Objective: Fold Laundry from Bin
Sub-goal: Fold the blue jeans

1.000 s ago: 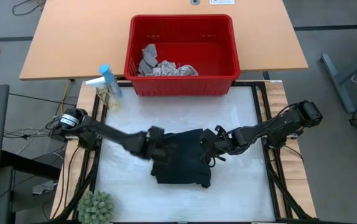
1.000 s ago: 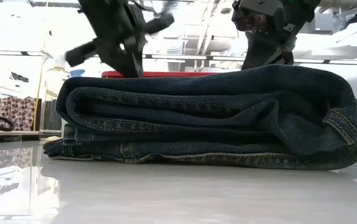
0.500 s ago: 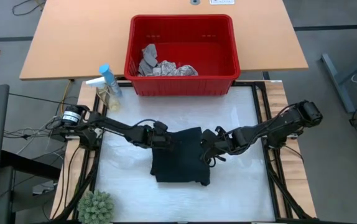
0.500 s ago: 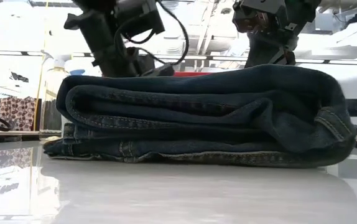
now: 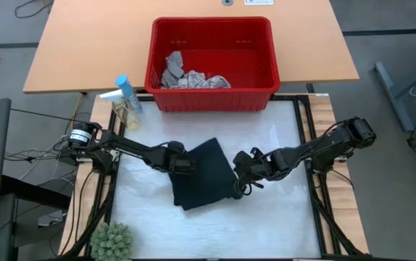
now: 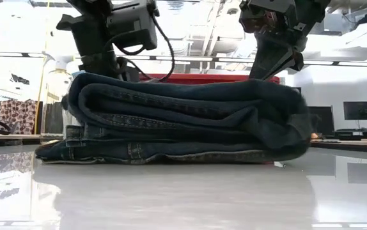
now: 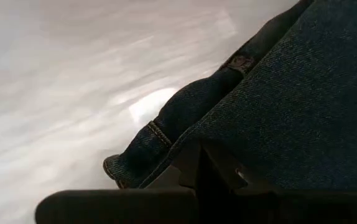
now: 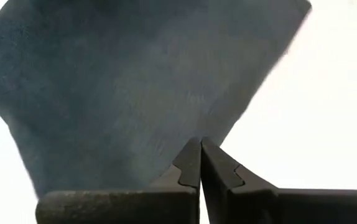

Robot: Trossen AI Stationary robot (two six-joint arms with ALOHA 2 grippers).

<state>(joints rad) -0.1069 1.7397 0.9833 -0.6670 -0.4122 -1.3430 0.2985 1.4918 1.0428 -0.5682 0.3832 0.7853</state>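
Trousers (image 5: 202, 174) — dark navy denim, folded into a thick, skewed bundle at the middle of the white table (image 5: 280, 138), stitched hems showing along the lower layers. Left gripper (image 5: 181, 162) pressed against the bundle's left edge, fingers together, arm stretched low from the table's left side. Right gripper (image 5: 241, 168) at the bundle's right edge, fingers together, nothing pinched between them. Red bin (image 5: 266, 51) beyond the trousers — grey and leaf-print cloths (image 5: 186, 75) crumpled inside.
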